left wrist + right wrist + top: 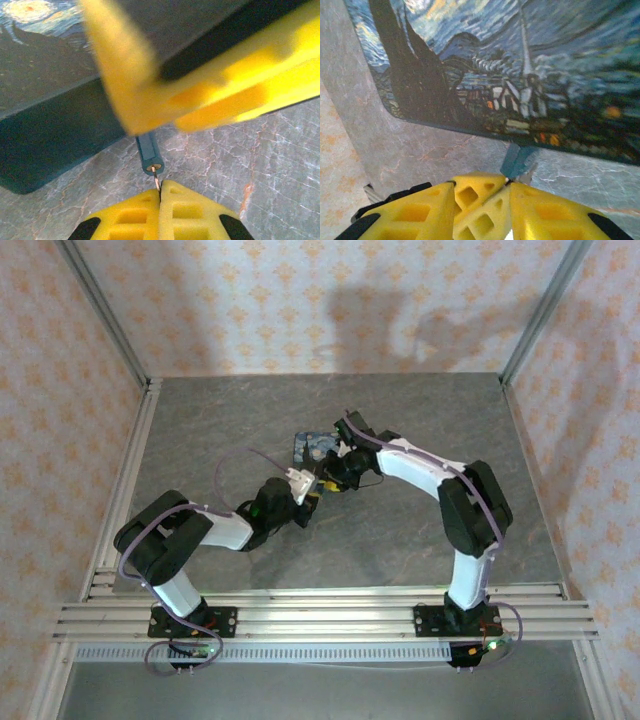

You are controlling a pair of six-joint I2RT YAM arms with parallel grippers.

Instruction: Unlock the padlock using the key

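From the top external camera, both arms reach to the middle of the grey bench (200, 430). The left end effector (312, 494) and right end effector (330, 480) meet just in front of the Starry Night box (312, 447). The lock is too small to make out from here.

In the left wrist camera, the left end effector (160, 189) has its yellow fingers pressed together on a thin metal key (156, 177). The key's tip sits in the end of the padlock (149, 150), a small blue cylinder just beside the box's dark side wall (50, 145). The right end effector (142, 126) comes in from above, and its two fingers reach over the padlock's far end.

In the right wrist camera, the right end effector (507, 182) has its fingertips apart near the padlock (516, 161), which lies on the bench (420, 145) against the box's (520, 75) lower edge. Those fingers are not pinching it but standing slightly apart.
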